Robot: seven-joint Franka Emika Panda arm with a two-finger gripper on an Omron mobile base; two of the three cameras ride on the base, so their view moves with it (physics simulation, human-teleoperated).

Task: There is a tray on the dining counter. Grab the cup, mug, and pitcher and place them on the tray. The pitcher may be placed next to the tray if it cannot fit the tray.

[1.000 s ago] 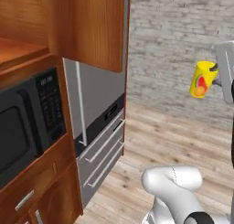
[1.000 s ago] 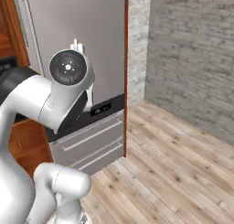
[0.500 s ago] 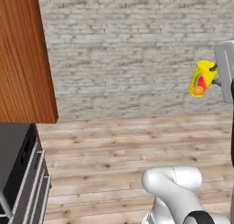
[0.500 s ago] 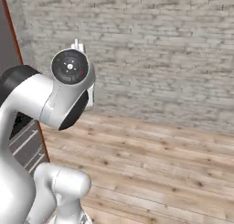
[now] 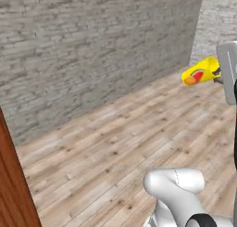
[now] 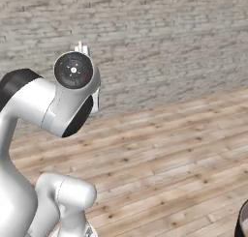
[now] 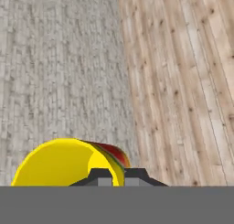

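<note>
Yellow and tipped on its side, the cup (image 5: pixel 200 72) hangs high in the air at the end of the arm, well above the plank floor (image 5: pixel 115 152) and in front of a grey brick wall (image 5: pixel 83 40). The jaws (seen from the hand camera as two dark tips at the cup's rim) are clamped shut on it, pinching its wall. Judging by this, the cup is picked up but not delivered; setting it on the tray is left, and so are the mug and pitcher.

no readable text, labels, brands or numbers anywhere
</note>
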